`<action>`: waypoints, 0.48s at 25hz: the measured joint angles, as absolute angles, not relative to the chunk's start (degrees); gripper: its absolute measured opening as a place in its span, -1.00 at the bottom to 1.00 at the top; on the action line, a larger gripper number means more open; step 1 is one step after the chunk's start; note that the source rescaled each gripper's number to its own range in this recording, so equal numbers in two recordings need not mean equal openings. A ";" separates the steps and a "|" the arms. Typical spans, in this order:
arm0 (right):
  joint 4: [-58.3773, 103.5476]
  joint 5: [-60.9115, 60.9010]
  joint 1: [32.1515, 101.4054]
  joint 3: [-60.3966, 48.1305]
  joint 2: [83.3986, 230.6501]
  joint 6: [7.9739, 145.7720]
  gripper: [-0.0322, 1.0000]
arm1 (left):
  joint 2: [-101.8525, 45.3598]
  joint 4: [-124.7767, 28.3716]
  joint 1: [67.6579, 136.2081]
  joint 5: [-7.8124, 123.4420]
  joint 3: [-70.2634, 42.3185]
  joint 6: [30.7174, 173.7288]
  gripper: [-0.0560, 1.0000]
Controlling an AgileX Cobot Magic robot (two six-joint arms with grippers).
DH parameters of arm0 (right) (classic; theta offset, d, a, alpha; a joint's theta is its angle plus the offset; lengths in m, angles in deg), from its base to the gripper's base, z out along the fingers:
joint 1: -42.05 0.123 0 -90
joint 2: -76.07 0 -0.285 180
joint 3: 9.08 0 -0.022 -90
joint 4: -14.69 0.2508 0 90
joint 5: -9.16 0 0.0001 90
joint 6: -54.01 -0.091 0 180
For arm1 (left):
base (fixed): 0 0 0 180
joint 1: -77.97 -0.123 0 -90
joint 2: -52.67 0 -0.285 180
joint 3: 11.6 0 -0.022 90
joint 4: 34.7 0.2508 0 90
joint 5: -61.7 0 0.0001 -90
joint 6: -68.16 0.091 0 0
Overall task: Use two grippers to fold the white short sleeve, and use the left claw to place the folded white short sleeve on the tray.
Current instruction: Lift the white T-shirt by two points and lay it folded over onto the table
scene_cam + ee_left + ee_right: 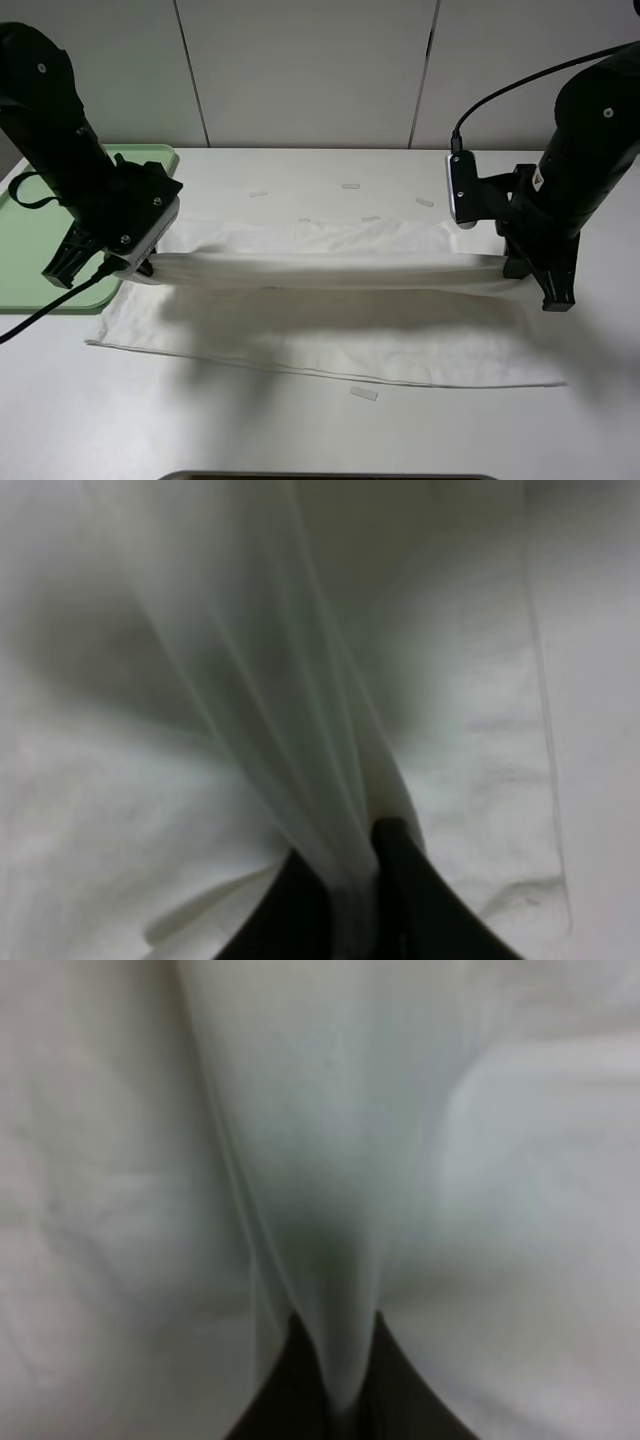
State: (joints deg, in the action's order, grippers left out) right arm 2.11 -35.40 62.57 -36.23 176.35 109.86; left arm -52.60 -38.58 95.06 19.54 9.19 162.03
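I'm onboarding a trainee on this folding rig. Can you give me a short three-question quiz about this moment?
1. True or false: the large off-white cotton T-shirt already lies folded on the flat pale green plastic tray.
2. Which tool is pinching fabric? A) left tool only B) right tool only C) both
3. Fill in: the tray sits on the ___ tool's side of the table.
Key: 1 false; 2 C; 3 left.
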 joint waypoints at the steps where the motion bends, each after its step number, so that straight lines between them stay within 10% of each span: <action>1: 2.11 -35.55 63.21 -36.23 176.35 110.14 -0.94 | -52.60 -38.58 95.06 19.54 9.19 162.03 -0.80; 12: 1.23 -31.71 70.90 -36.23 176.35 108.65 -0.94 | -52.60 -35.79 99.13 16.92 9.19 160.23 -0.80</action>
